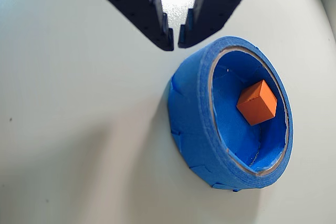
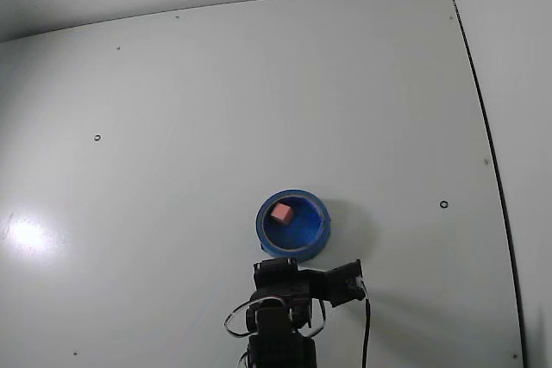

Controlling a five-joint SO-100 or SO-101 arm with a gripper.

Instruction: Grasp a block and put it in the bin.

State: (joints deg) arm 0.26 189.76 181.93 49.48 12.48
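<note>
Wrist view: block (image 1: 256,102) sits inside bin (image 1: 195,124), lower right of fingers (image 1: 175,39); fingers nearly closed, empty.

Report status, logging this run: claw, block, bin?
Claw nearly shut, empty, beside bin. Block inside bin. Nothing in the way.

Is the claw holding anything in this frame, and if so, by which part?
Nothing is held. The claw is nearly shut with nothing between its tips, outside the blue bin; the block lies inside the bin.
</note>
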